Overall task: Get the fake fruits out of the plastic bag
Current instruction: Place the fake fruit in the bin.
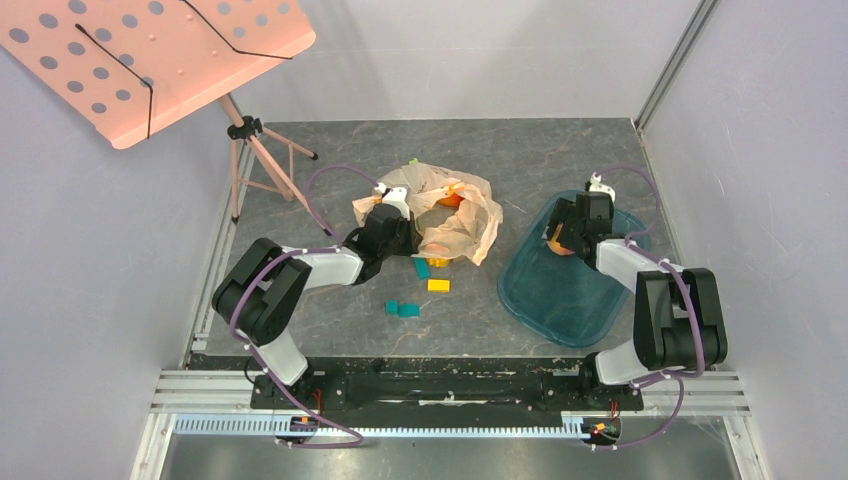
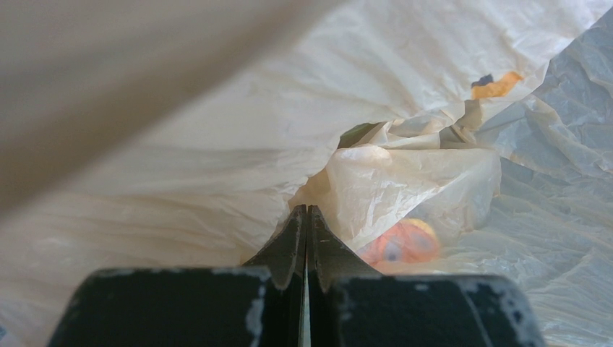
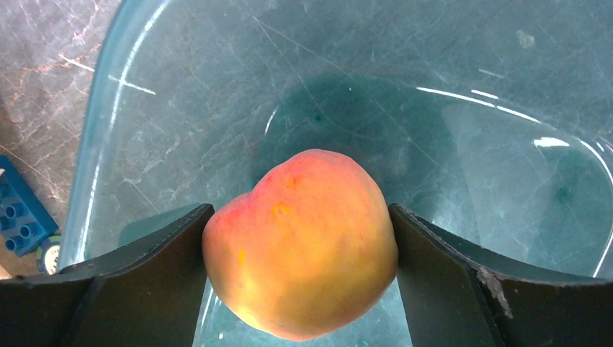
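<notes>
Jaws, left gripper (image 2: pixel 307 217): pressed together among plastic bag (image 2: pixel 217 144) folds, mid-table; we cannot tell if film is pinched. Jaws, right gripper (image 3: pixel 300 210): clamped on orange-red fruit (image 3: pixel 300 267) over teal tray (image 3: pixel 181 108), right. Risk, we judge: released high, the matte fruit rolls out.

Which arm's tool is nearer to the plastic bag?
Left. The left tool is shut, against the plastic bag; the right tool holds the orange-red fruit over the teal tray, apart from the bag.
</notes>
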Controlling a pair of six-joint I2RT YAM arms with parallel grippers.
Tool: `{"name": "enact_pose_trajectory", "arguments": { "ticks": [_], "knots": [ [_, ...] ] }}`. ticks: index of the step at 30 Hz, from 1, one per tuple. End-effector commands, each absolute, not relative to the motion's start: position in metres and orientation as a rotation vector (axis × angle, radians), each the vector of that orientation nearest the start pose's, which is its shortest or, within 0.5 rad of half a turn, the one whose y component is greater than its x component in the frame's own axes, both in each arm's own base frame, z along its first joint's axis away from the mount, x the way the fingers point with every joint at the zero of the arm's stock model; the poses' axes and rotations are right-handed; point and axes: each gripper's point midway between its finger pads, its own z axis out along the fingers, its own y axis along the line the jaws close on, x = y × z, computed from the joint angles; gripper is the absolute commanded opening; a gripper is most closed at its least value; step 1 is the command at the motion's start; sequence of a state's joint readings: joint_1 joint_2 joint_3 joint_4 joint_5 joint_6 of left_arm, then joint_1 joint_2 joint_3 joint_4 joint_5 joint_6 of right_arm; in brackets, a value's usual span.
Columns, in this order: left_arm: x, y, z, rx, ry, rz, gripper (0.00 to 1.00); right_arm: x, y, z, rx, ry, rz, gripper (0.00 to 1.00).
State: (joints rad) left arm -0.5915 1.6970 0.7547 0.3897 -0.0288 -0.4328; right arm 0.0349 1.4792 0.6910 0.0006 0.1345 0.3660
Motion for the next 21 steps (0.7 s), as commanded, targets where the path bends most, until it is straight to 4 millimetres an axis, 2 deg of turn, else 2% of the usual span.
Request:
{"name": "enact_pose_trajectory", "arguments": {
  "ticks": [1,7,9,11,15,17,19,21],
  "knots": [
    [0.366,-0.257,0.067,0.146,2.124,-0.559,0.02,0.374,0.001,0.043,0.434,2.278,0.029,0.68],
    [0.367,-0.254,0.067,0.133,2.123,-0.547,0.02,0.371,-0.001,0.048,0.418,2.276,0.011,0.87],
    [0.367,-0.254,0.067,0.126,2.123,-0.546,0.02,0.37,-0.005,0.058,0.418,2.258,-0.009,0.97],
    [0.367,-0.254,0.068,0.125,2.122,-0.547,0.02,0.366,-0.012,0.07,0.434,2.241,-0.058,0.98],
    [0.366,-0.252,0.069,0.12,2.123,-0.541,0.02,0.364,-0.023,0.111,0.452,2.142,-0.105,0.98],
    [0.366,-0.251,0.072,0.117,2.119,-0.54,0.02,0.364,-0.021,0.141,0.427,2.075,-0.092,0.98],
    [0.365,-0.251,0.079,0.117,2.107,-0.547,0.02,0.365,-0.008,0.17,0.346,2.012,-0.07,0.98],
    [0.364,-0.249,0.082,0.112,2.101,-0.547,0.02,0.367,0.018,0.201,0.231,1.952,-0.034,0.97]
  ]
}}
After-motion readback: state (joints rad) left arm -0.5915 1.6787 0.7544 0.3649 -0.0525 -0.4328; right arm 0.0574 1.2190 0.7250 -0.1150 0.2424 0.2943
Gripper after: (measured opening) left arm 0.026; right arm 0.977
